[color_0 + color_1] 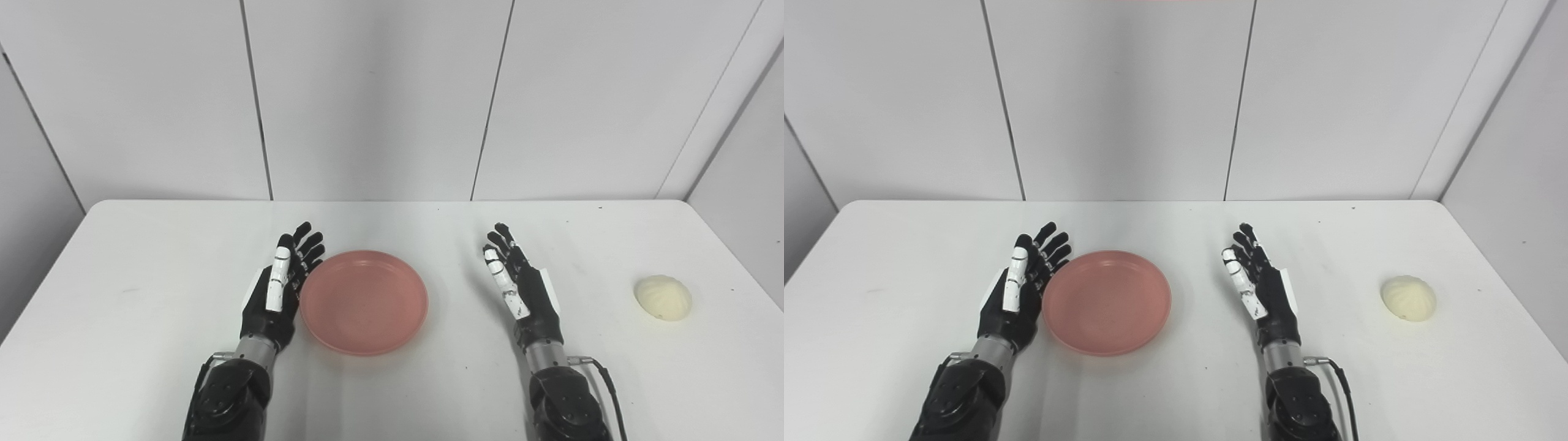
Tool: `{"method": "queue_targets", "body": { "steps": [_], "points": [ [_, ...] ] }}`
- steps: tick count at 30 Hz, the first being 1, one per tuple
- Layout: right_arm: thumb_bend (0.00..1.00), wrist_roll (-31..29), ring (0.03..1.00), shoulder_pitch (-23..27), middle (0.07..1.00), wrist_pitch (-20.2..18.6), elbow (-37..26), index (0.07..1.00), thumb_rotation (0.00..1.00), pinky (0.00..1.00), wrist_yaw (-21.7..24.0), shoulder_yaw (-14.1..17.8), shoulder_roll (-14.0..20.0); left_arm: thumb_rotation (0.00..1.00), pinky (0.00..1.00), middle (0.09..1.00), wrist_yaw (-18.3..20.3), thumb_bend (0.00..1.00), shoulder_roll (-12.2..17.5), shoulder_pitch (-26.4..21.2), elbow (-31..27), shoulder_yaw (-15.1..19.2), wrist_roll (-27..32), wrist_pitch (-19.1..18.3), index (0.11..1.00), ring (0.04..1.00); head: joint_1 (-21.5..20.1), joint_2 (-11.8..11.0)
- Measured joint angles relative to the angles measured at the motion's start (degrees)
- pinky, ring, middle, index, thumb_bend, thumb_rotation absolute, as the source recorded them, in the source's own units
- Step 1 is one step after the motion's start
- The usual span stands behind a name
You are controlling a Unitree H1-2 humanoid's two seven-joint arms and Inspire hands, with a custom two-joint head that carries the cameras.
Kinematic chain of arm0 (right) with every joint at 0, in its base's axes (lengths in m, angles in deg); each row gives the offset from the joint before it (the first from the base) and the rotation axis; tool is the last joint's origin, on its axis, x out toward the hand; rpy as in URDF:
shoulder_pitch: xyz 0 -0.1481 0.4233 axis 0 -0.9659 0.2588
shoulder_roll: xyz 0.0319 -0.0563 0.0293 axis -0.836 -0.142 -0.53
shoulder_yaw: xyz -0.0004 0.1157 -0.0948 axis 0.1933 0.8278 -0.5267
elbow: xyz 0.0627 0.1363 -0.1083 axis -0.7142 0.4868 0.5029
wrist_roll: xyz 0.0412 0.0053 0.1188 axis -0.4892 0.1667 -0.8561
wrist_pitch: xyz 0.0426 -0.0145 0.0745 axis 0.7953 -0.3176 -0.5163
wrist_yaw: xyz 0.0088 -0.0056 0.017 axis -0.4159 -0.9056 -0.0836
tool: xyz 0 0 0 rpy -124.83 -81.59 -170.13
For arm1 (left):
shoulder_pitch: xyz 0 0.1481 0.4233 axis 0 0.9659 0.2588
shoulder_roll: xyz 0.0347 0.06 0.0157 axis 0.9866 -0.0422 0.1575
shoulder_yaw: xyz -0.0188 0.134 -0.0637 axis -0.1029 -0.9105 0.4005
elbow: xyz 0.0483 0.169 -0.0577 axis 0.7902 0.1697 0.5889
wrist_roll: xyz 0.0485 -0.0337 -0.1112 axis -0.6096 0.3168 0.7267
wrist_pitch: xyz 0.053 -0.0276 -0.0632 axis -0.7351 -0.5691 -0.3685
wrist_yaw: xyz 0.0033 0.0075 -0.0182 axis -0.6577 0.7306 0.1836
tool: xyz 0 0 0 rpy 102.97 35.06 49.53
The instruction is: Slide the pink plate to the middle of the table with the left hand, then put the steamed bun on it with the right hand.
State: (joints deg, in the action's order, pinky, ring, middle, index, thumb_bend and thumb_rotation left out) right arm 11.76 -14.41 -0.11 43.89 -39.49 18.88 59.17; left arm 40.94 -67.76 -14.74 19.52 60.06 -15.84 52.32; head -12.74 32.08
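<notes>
White surface [153,294], rounded corners, backed by pale grey wall panels [373,98] with dark vertical seams. Pink plate [364,301] lies flat near the middle of the surface, slightly left of centre, nothing on it. Left hand [278,291] stands on edge just beside the plate's left rim, palm facing the plate, fingers stretched forward and apart, released, holding nothing; whether the fingers touch the rim cannot be told, they look very near or grazing. Right hand [520,285] stands likewise on edge to the right of the plate, apart from it with bare surface between, fingers extended and spread, grasping nothing. Steamed bun [663,297], cream-white with pleated top, sits far right near the surface's right edge, well apart from the right hand and from the plate. Open surface between right hand and bun; nothing lies in that stretch. A dark cable [609,392] trails from the right wrist.
</notes>
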Motion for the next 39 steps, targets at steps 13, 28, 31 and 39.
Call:
{"method": "queue_targets", "body": {
  "steps": [13, 28, 31, 39],
  "points": [
    [0.56, 3.3, 0.877, -0.3, 0.878, -0.2, -0.6, 0.914, 0.76, 0.91, 0.1, -1.8, 1.2, 1.0, 1.0, 0.969, 0.1, 0.59, -1.0, 0.3, -0.3, -2.7, -1.6, -0.1, 0.949, 0.979, 0.7, 0.0],
    [0.64, 14.5, 0.859, 1.4, 0.867, -1.2, -5.5, 0.91, 0.56, 0.82, -4.7, 2.0, 12.3, 1.0, 0.97, 0.963, -0.9, 0.58, -1.9, -2.3, 5.6, -4.1, -6.4, 5.2, 0.951, 0.957, -2.4, -2.3],
    [0.68, 18.5, 0.862, 2.0, 0.869, -4.3, -7.8, 0.91, 0.57, 0.81, -5.4, 2.1, 13.7, 1.0, 0.97, 0.965, -0.7, 0.59, -2.0, -2.4, 5.6, -3.9, -6.1, 5.4, 0.951, 0.96, -3.8, -2.5],
    [0.75, 26.8, 0.819, 2.2, 0.85, -19.0, -12.9, 0.904, 0.49, 0.72, -0.8, 1.7, 21.3, 1.0, 0.98, 0.958, 0.8, 0.56, -1.6, -1.2, 3.2, -2.9, -4.2, 3.7, 0.946, 0.966, -8.9, -3.3]
  ]
}}
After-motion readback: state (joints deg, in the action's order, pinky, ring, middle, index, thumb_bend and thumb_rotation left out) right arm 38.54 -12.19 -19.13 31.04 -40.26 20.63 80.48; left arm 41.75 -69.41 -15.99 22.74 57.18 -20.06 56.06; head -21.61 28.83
